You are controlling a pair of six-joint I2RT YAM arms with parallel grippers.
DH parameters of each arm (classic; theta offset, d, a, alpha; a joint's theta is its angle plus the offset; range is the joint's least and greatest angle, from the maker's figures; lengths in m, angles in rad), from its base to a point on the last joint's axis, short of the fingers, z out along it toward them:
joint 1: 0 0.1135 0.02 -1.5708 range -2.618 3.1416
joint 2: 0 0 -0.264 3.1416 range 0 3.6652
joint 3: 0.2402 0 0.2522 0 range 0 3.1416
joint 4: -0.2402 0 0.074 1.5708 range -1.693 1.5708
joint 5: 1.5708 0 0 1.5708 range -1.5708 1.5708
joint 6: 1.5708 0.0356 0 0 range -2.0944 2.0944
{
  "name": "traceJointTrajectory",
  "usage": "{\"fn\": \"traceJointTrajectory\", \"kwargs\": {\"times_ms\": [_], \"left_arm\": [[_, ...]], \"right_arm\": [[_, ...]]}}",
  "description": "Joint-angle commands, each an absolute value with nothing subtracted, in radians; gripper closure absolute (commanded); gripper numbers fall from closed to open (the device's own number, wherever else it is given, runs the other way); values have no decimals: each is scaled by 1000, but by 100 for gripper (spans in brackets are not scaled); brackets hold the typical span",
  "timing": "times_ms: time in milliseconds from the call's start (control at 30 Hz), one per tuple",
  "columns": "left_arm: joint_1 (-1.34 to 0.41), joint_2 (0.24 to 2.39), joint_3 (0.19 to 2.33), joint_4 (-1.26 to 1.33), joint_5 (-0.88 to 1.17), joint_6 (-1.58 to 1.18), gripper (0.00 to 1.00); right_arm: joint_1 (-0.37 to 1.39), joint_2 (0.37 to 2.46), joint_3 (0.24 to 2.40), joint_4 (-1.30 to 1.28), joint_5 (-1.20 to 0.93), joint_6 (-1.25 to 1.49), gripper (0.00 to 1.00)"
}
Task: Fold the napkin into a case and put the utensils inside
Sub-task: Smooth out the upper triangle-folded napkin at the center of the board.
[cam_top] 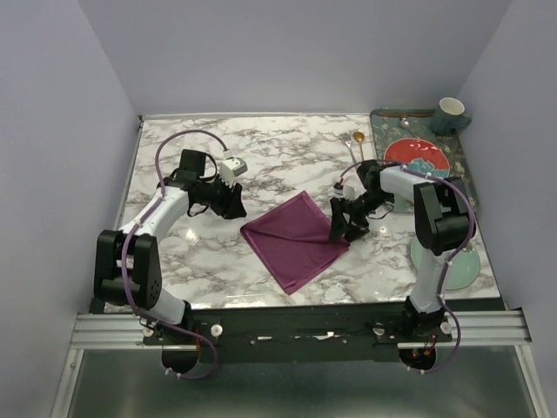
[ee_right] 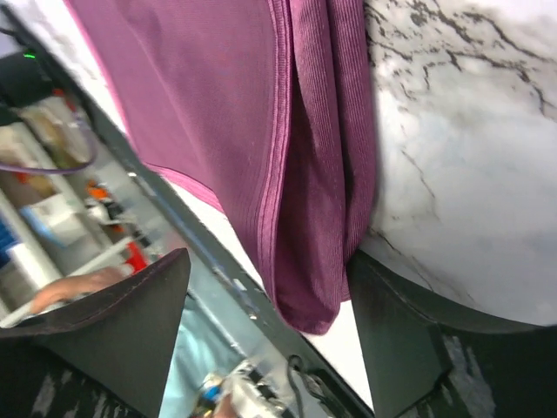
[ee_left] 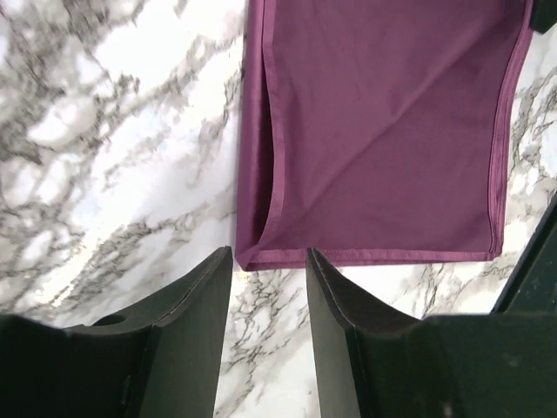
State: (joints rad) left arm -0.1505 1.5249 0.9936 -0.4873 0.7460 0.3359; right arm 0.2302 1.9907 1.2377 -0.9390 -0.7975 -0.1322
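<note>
So the napkin (cam_top: 296, 239) is lying flat in the middle of the marble surface (cam_top: 218, 261), turned like a diamond, and it looks folded over since you can see doubled layers along one edge in the left wrist view.

The left arm comes up from its base, elbows out toward the left wall, then angles back in. The left gripper (cam_top: 233, 207) sits low over bare marble just off the napkin's left corner. Its fingers (ee_left: 196, 331) are spread apart with nothing between them and aren't touching the cloth.

The right arm is hunched up over the pale green plate (cam_top: 461, 266), with its wrist bent down and in. The right gripper (cam_top: 341, 228) is right at the napkin's right corner. In its own camera the fingers (ee_right: 130, 322) stand wide. The folded edge of the napkin (ee_right: 305, 174) runs between them, brushing one finger but not pinched.

The gold spoon (cam_top: 358, 138) is way off at the far side of the surface, well apart from the cloth.
</note>
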Motion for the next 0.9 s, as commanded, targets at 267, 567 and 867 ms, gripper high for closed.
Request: {"fn": "traceJointTrajectory", "kwargs": {"times_ms": [267, 567, 867], "left_arm": [[-186, 1260, 1003, -324, 712, 192, 21], [-192, 1229, 1126, -94, 414, 75, 1], [-193, 1486, 1343, -327, 847, -195, 1]], "right_arm": [[176, 1694, 1382, -1037, -614, -310, 13], [183, 1598, 1586, -718, -723, -140, 0], [172, 1991, 1995, -964, -1081, -23, 0]]}}
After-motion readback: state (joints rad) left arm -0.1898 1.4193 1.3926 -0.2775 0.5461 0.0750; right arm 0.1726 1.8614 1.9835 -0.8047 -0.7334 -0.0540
